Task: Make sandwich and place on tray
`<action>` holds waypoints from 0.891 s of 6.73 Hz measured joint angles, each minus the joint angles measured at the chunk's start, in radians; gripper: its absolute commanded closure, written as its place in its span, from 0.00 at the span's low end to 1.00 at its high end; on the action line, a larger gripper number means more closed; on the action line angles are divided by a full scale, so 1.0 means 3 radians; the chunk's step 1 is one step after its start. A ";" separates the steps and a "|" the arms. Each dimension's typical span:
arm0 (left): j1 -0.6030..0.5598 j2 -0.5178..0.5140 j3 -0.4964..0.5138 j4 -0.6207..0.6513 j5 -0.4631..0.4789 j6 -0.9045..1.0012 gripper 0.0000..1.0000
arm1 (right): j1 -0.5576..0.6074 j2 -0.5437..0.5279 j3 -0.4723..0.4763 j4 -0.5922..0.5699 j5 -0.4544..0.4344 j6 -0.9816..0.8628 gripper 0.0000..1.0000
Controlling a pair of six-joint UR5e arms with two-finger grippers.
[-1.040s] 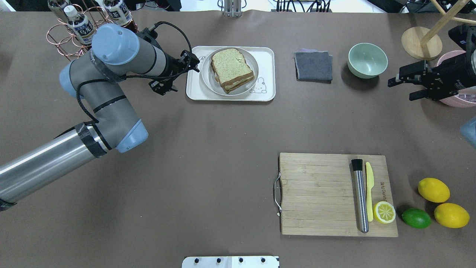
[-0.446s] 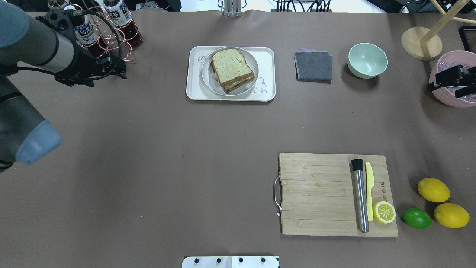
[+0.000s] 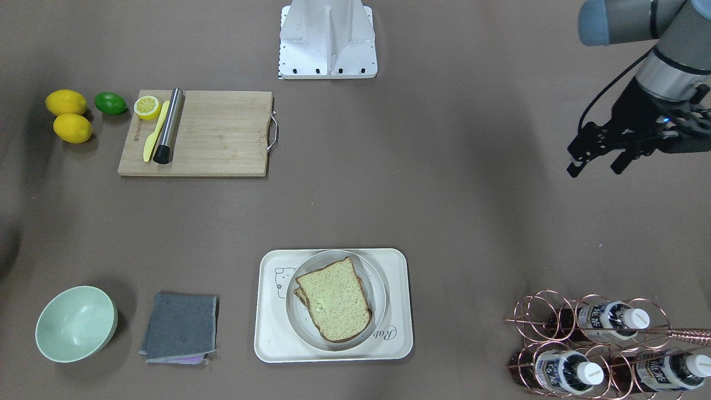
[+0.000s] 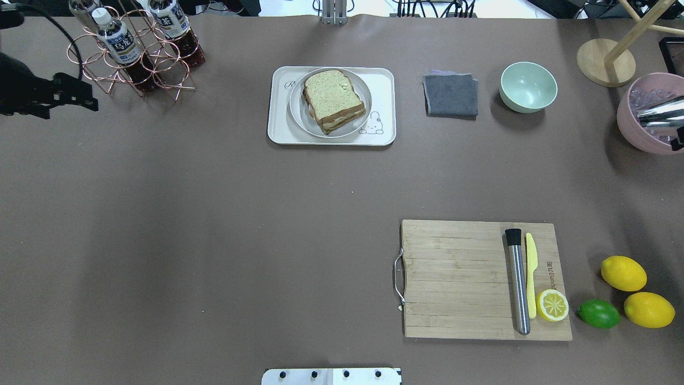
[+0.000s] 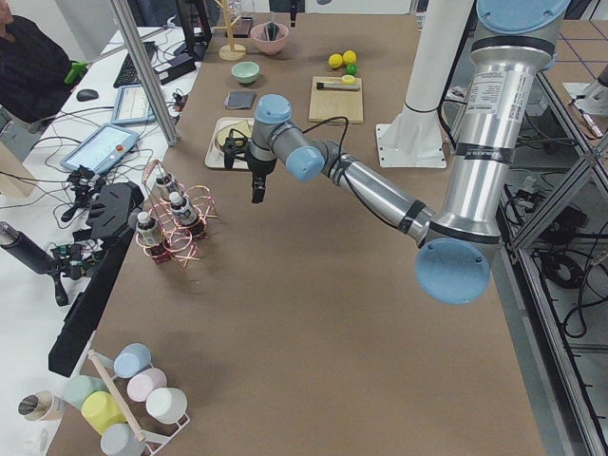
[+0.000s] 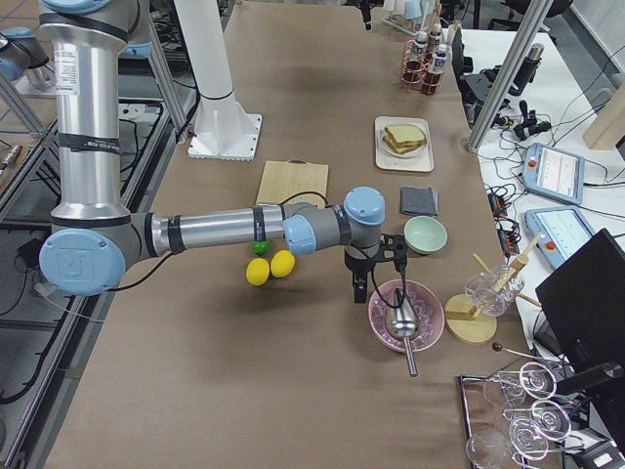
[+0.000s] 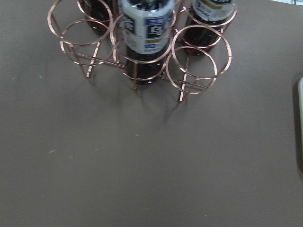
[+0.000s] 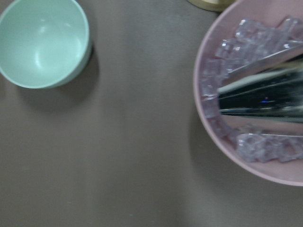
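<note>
Near the bottle rack (image 3: 547, 328), left gripper (image 3: 594, 165) jaws gape empty; right gripper (image 6: 360, 290), by the pink bowl (image 6: 375, 315): open and empty.

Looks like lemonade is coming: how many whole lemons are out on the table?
2. One whole lemon and a second lemon lie together on the table beside the lime, off the cutting board's end. A cut half sits on the board. None seems hidden.

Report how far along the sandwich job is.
Done: the sandwich sits stacked on the grey plate, which rests on the tray. In hand: nothing; the left hand hangs open and empty, away from the tray. Left: nothing that shows.
</note>
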 measured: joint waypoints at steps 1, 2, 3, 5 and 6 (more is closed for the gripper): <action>-0.0210 0.0262 0.0044 -0.0177 -0.0138 0.0351 0.03 | 0.0258 -0.0036 -0.0016 -0.0303 -0.0019 -0.0538 0.00; -0.0370 0.0479 0.0123 -0.0271 -0.0230 0.0647 0.03 | 0.0477 -0.0069 -0.0040 -0.0512 0.0019 -0.0884 0.00; -0.0532 0.0639 0.0248 -0.0303 -0.0326 0.0994 0.03 | 0.0632 -0.0113 -0.0062 -0.0602 0.0085 -0.1053 0.00; -0.0986 0.0728 0.0558 -0.0191 -0.0780 0.1649 0.03 | 0.0776 -0.0168 -0.0073 -0.0624 0.0158 -0.1136 0.00; -0.1181 0.0727 0.0626 -0.0056 -0.0918 0.1912 0.03 | 0.0804 -0.0166 -0.0076 -0.0620 0.0163 -0.1139 0.00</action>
